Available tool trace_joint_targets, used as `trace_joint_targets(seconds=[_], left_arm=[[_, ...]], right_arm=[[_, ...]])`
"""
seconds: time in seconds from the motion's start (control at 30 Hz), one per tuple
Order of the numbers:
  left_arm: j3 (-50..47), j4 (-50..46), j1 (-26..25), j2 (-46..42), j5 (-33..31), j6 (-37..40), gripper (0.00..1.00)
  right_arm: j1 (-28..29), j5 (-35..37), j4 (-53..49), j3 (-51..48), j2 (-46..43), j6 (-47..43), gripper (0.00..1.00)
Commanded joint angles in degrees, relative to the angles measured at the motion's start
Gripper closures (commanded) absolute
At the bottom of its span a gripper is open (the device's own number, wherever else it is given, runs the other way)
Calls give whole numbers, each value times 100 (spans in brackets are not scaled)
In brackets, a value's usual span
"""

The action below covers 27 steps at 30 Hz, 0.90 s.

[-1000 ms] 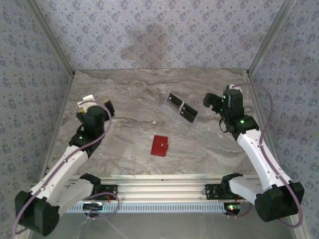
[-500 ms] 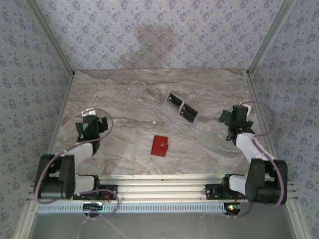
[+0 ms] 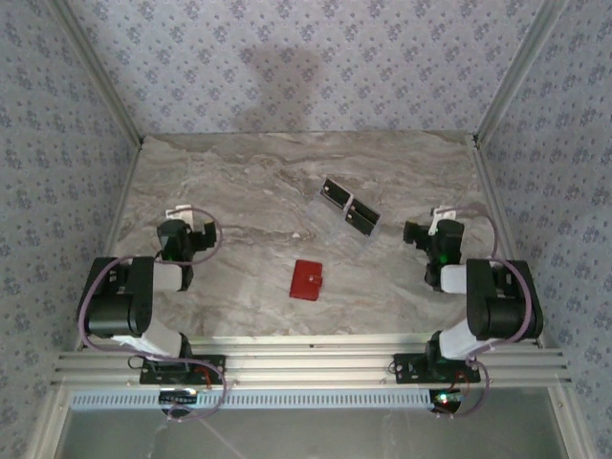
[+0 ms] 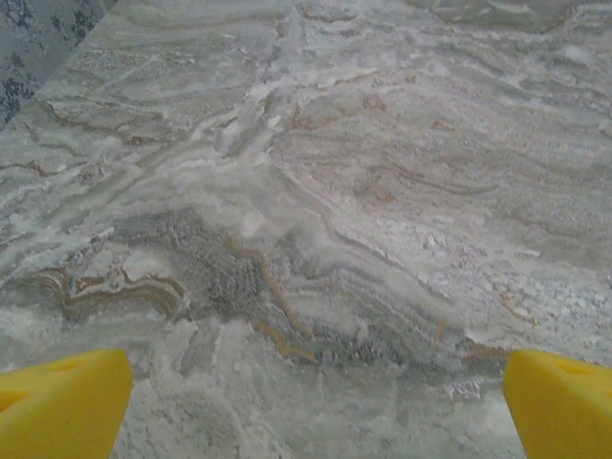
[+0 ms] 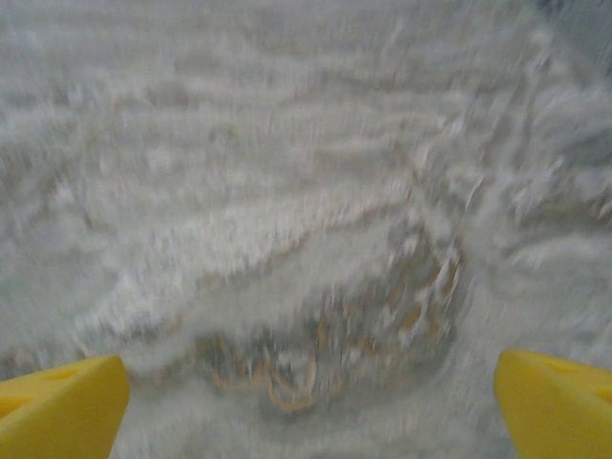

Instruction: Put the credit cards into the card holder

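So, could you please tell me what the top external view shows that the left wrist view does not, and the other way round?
The top external view takes in the whole layout: the red card holder lying near the middle of the table, the credit cards clustered beyond it, and the left gripper and right gripper at either side, well apart from both. The left wrist view adds a close look at the left gripper's yellow fingertips, spread wide over bare marble with nothing between them. Both share the table's marble surface.
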Motion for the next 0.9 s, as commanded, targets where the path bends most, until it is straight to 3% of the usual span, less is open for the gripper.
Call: trace_joint_targets(seconds=[0.0,0.03,0.3,0.87], left_arm=[[208,138,95,-2,410,-32,0],[227,90,105,-4,437,-37,0],[224,97,172,9,552,-82,0],[185,171,154,-19,525,-44,0]], right_arm=[[34,-227,657,112,79,-251,0],[22,-244,270,207,-26,-250,0],[223,126,411,156,-3,-382,0],[138,-86,357,181,-5,-351,0]])
